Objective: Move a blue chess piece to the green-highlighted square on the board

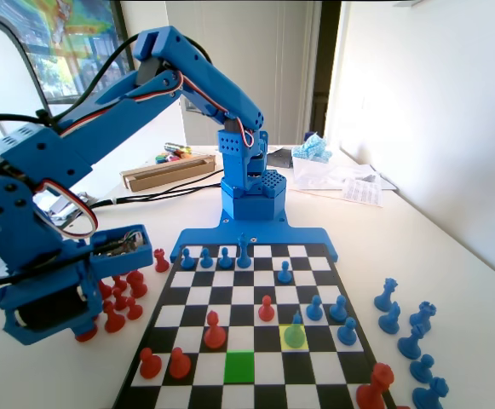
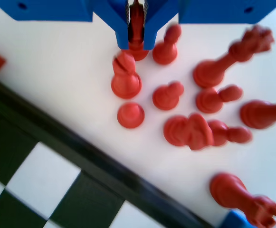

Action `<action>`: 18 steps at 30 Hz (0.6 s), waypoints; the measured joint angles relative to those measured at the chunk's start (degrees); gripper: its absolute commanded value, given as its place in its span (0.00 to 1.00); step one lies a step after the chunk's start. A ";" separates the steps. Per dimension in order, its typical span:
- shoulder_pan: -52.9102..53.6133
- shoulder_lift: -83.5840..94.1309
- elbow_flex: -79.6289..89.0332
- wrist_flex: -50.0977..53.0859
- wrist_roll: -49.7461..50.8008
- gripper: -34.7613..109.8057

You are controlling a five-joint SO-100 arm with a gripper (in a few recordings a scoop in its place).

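The blue chess piece [image 1: 295, 331], with a thin pointed tip, stands on the yellow-highlighted square [image 1: 283, 337] of the board [image 1: 198, 294]. The green-highlighted square [image 1: 239, 365] lies one row nearer and two columns to the left in the fixed view, with nothing on it. My gripper [image 1: 87, 331] is low over the table, left of the board in the fixed view, among red pieces. In the wrist view my gripper [image 2: 136, 38] is shut on a red piece [image 2: 137, 21], which is squeezed between the two jaws. The board's edge [image 2: 47, 180] shows at the lower left.
Several red pieces [image 2: 190, 130] stand and lie on the table around the gripper. On the board are red pawns [image 1: 215, 332] and blue pawns [image 1: 314, 308]. Several captured blue pieces [image 1: 409, 328] sit to the right of the board. A cardboard box [image 1: 169, 170] lies behind.
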 measured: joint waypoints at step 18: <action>-1.85 3.25 -12.48 12.22 -0.26 0.34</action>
